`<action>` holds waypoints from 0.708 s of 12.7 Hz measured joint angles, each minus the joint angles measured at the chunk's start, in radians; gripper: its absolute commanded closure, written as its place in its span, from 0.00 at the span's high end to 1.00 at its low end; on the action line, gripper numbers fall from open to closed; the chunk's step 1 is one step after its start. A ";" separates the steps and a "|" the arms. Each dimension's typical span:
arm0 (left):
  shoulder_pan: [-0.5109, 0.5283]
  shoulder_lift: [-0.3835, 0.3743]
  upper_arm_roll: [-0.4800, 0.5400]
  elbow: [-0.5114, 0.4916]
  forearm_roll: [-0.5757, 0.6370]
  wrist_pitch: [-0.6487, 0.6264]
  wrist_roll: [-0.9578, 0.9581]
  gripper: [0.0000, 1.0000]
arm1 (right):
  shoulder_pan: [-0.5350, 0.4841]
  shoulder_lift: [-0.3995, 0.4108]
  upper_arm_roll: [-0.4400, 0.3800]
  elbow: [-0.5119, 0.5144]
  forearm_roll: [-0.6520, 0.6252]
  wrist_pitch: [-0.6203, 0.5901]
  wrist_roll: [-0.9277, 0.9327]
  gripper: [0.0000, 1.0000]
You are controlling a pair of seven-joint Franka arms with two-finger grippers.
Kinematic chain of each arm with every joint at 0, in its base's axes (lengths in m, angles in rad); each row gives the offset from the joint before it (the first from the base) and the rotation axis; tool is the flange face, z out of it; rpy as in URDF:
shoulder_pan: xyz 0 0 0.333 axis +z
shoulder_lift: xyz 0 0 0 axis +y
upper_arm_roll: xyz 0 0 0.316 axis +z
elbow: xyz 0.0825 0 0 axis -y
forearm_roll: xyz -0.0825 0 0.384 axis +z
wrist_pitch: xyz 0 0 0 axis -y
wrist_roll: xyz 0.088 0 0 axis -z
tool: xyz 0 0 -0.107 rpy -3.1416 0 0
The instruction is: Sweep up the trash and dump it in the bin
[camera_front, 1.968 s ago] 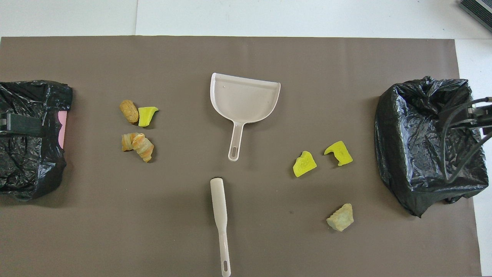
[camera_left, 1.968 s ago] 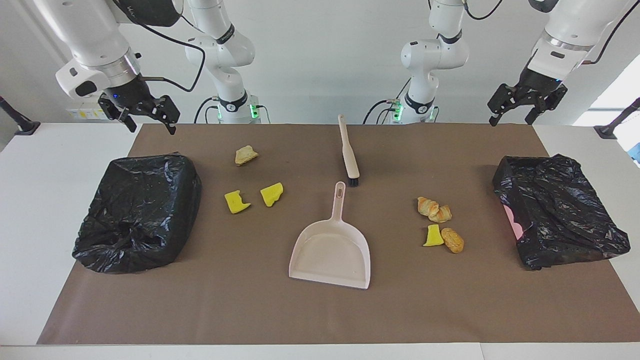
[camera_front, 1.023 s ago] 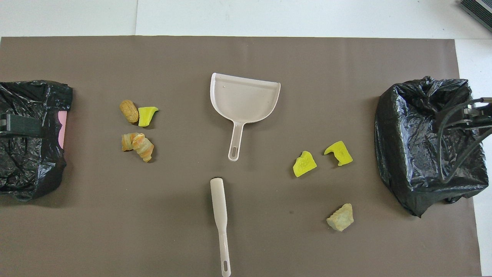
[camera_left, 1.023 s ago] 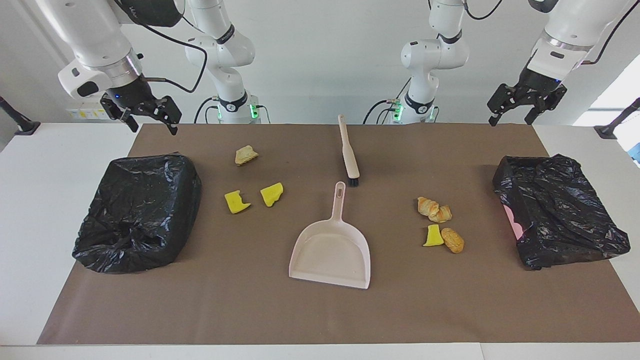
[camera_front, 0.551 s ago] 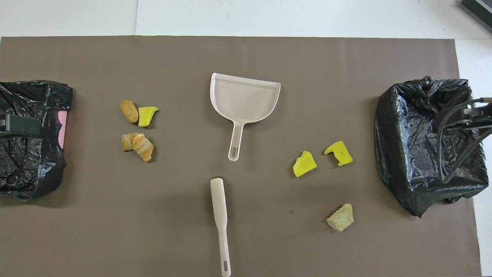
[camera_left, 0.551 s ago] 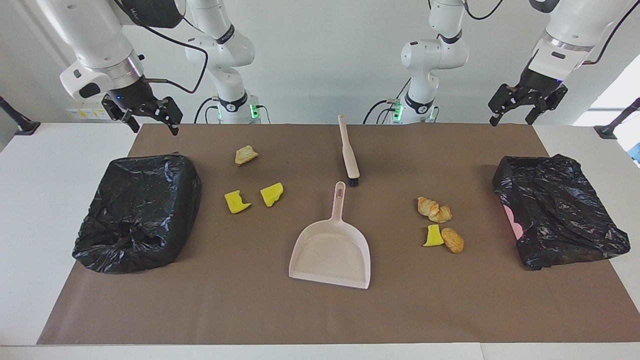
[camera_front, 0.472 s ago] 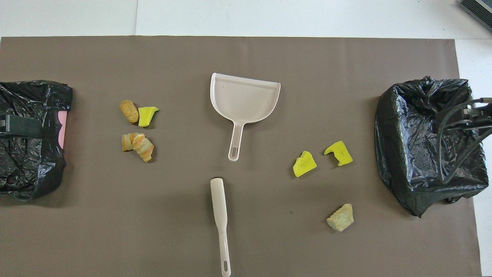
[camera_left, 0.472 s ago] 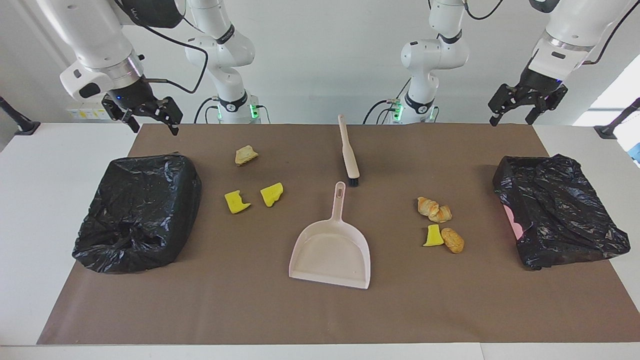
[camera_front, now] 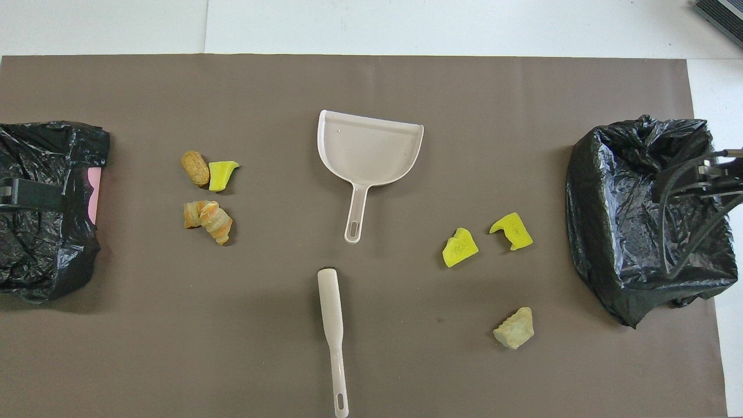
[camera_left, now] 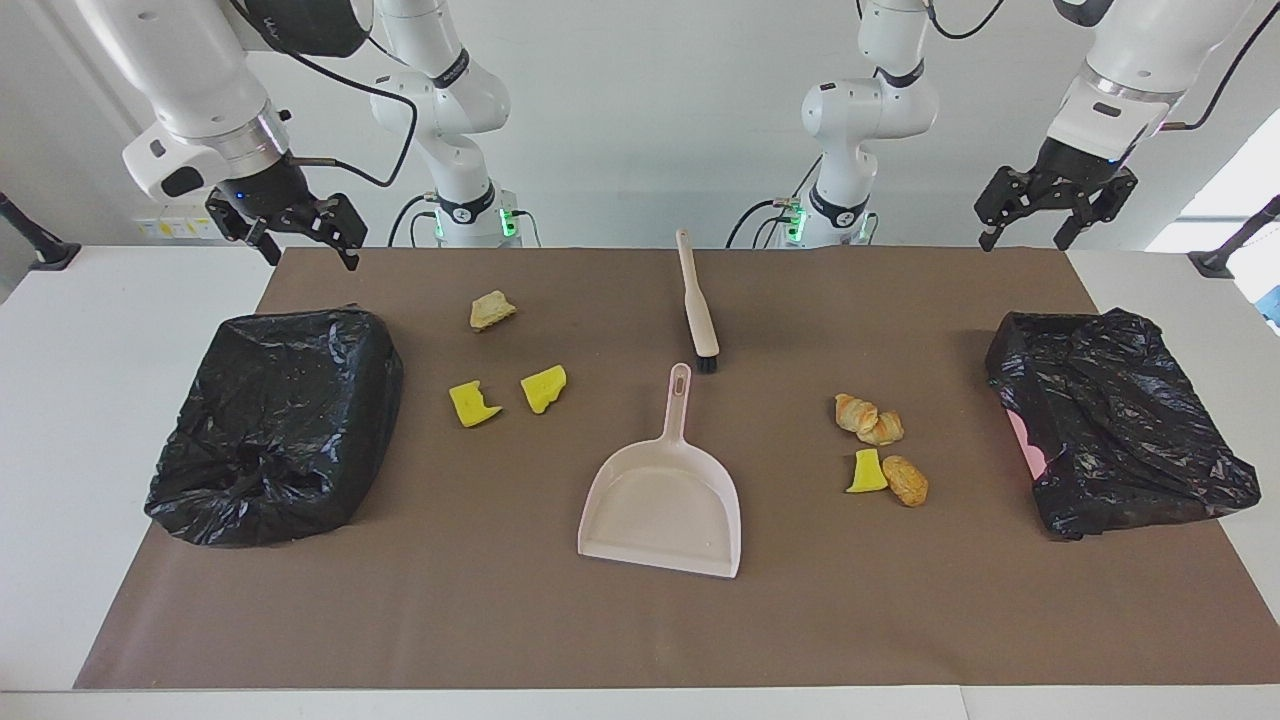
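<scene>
The trash lies in two groups on the brown mat. Toward the right arm's end are a tan lump [camera_left: 492, 309] [camera_front: 514, 328] and two yellow sponge chunks [camera_left: 472, 404] [camera_left: 543, 387]. Toward the left arm's end are a croissant [camera_left: 868, 419] [camera_front: 208, 219], a yellow chunk [camera_left: 866, 472] and a brown lump [camera_left: 906, 480]. A black-bagged bin stands at each end [camera_left: 275, 425] [camera_left: 1120, 420]. My right gripper [camera_left: 308, 250] hangs open and empty, high above the bin at its end. My left gripper [camera_left: 1022, 240] hangs the same way at its own end.
A beige dustpan [camera_left: 662, 500] [camera_front: 368, 148] lies mid-mat with its handle toward the robots. The beige brush [camera_left: 697, 305] [camera_front: 332, 325] lies nearer to the robots, in line with that handle. White table [camera_left: 80, 330] borders the mat.
The right gripper has drifted slightly toward the table's middle and the left gripper has stayed still. Nothing on the mat has moved.
</scene>
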 measured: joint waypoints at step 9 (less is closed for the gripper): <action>-0.157 -0.042 -0.016 -0.099 -0.014 0.003 -0.171 1.00 | 0.000 -0.003 0.001 -0.007 0.000 0.000 0.000 1.00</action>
